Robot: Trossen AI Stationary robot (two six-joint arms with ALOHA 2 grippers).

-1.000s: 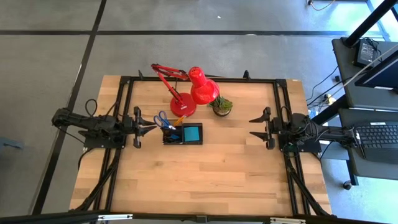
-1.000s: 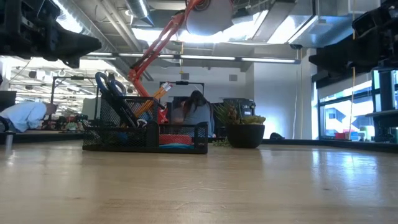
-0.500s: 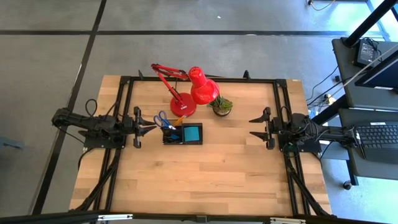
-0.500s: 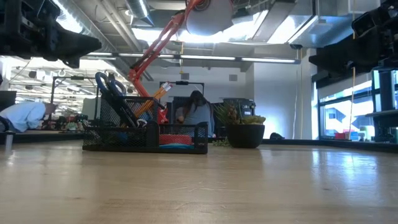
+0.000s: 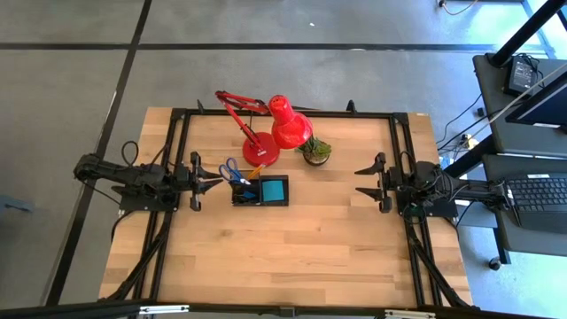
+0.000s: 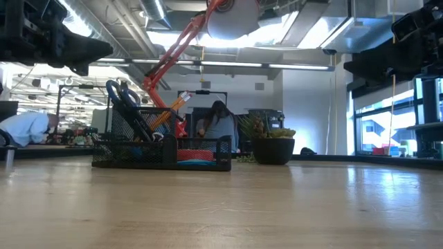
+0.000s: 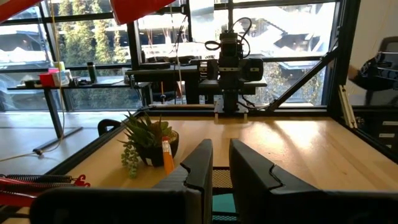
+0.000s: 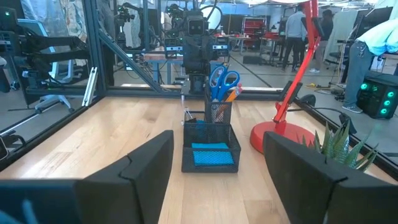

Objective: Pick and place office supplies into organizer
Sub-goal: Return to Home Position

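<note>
Grippers first, both pulled back to table ends, only the right one well apart from the work. Right gripper (image 8: pixel 217 144) at right edge: fingers spread wide, nothing btwn them. Left gripper (image 5: pixel 216 182) just beside organizer's slot end: fingers drawn close, only a slim gap in its wrist view, holding nothing.

Table (image 5: pixel 292 257): no loose supplies seen on the wood in high view, so sorting looks complete (judgement).

Organizer (image 6: pixel 124 149) sits mid-table, nearer the left arm.
- Black wire mesh, likely light; prob. slides if bumped, so approach from above, not sideways.
- Blue note pad (image 8: pixel 211 155) lies flat in the square tray. Soft paper stack w/ low walls close around it. If re-gripped, pinch one edge from above; a flat grab won't get under it.
- Scissors (image 8: pixel 221 81) stand in tall slot, blue handles up. Stiff, top-heavy; take by the handle loops, lift straight up.
- Orange pencil (image 8: pixel 231 94) leans beside scissors. Thin, light, would roll if dropped; grip near the top end.
- Pens, eraser, clips: can't make out.

Behind organizer: red lamp (image 5: pixel 288 124), its base close to the slot end, and small potted plant (image 5: pixel 316 151) just beside it. Neither is part of the job.

Beyond table: people in the room, far off.
</note>
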